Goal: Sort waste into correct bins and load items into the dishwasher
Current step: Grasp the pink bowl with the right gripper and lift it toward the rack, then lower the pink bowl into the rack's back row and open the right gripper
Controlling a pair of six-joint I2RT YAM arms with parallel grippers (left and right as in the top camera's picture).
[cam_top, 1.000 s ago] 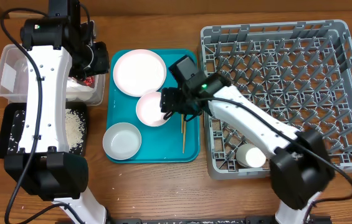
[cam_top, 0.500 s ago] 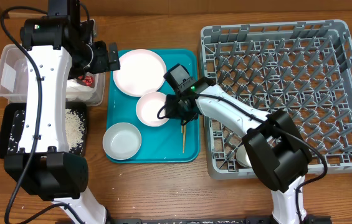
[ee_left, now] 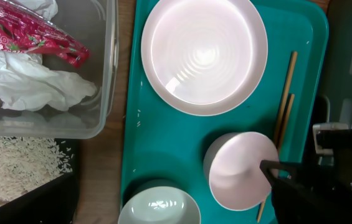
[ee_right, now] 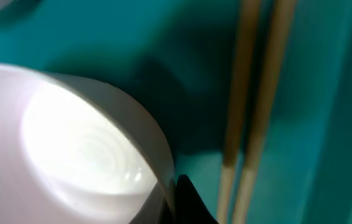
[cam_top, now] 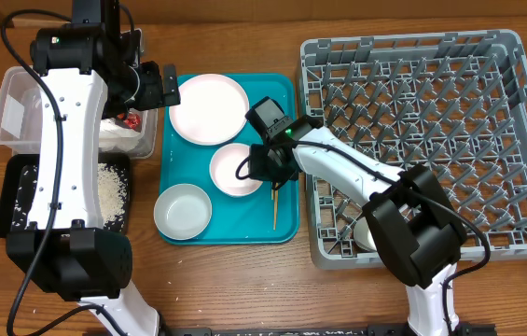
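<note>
The pink bowl (cam_top: pixel 235 170) is pinched at its rim by the right end effector (cam_top: pixel 266 172) and is held tilted over the middle of the teal tray (cam_top: pixel 244 224). The left end effector (cam_top: pixel 162 87) is held spread and empty at the tray's far left edge. The chopsticks (cam_top: pixel 274 205) are seen lying along the tray's right side.

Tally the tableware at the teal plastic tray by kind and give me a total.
Round white-pinkish plate: 1
Round white-pinkish bowl: 1
Pale grey round bowl: 1
Thin wooden chopsticks: 2
Total: 5
</note>
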